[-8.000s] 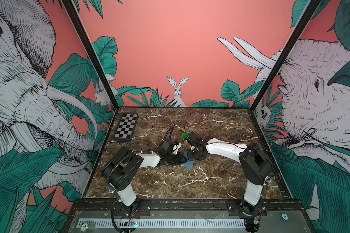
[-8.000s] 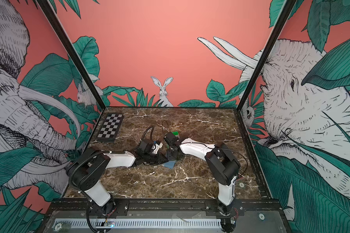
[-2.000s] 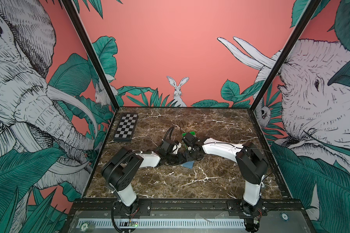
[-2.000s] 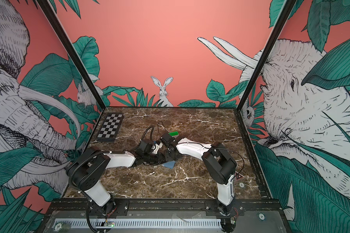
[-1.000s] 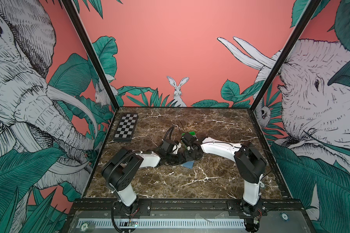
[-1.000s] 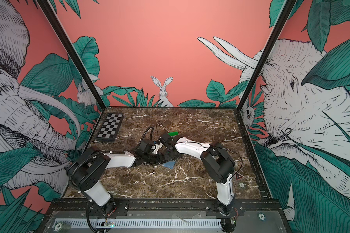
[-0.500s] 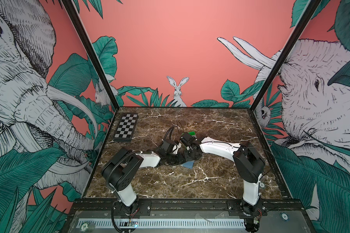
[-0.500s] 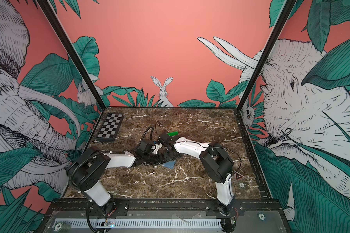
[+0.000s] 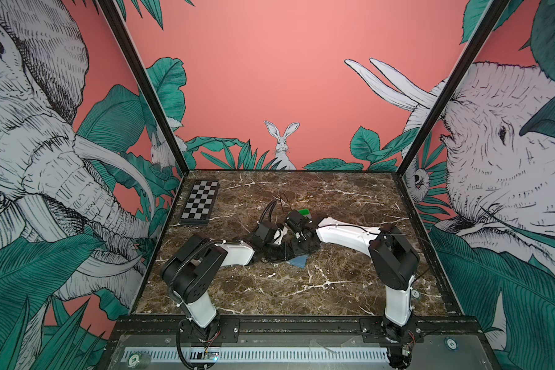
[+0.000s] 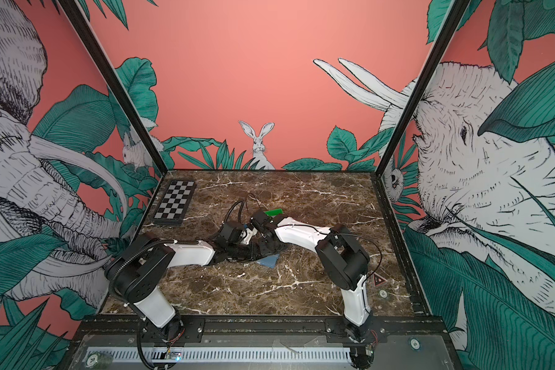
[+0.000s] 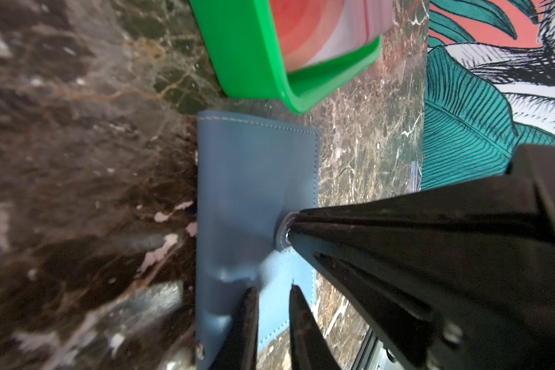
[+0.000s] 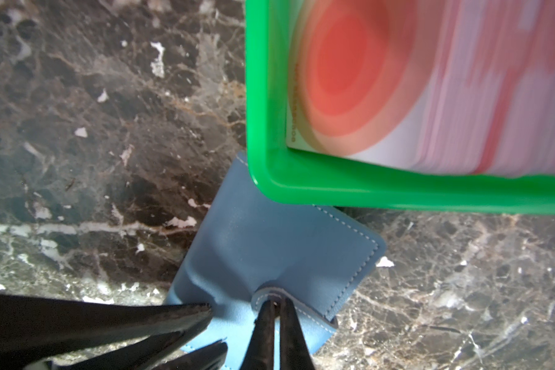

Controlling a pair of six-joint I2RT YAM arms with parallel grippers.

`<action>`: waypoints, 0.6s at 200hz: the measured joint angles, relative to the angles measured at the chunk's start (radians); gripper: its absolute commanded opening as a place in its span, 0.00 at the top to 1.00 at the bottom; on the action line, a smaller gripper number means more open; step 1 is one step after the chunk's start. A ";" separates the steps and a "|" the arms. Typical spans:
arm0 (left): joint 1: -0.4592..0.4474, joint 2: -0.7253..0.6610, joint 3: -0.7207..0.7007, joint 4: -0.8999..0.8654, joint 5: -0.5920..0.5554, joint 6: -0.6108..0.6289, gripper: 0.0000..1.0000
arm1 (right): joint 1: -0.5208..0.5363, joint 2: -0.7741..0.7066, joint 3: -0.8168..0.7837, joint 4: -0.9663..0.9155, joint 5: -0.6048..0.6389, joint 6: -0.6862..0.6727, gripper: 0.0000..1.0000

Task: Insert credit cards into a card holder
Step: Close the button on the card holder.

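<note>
The holder (image 12: pixel 269 243) lies mid-frame on the bench (image 12: pixel 109 128) just beside the tray (image 12: pixel 257 96) of cards (image 12: pixel 398 96), right jaws shut on its tab (image 12: pixel 268 293), left jaws narrowly clamping its edge: a jerky pull may slip the tab.

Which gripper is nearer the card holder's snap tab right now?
Right. The right gripper has its fingers closed on the snap tab. The left gripper sits beside it, apparently pinching the card holder's edge, short of the tab.
</note>
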 measured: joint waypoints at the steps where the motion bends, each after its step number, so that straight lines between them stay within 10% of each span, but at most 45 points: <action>1: 0.000 0.000 0.000 0.000 0.000 0.000 0.79 | 0.000 0.000 0.000 0.000 0.000 0.000 0.94; 120: 0.000 0.000 0.000 0.000 0.000 0.000 0.79 | -0.002 -0.025 -0.014 0.014 0.004 -0.010 0.94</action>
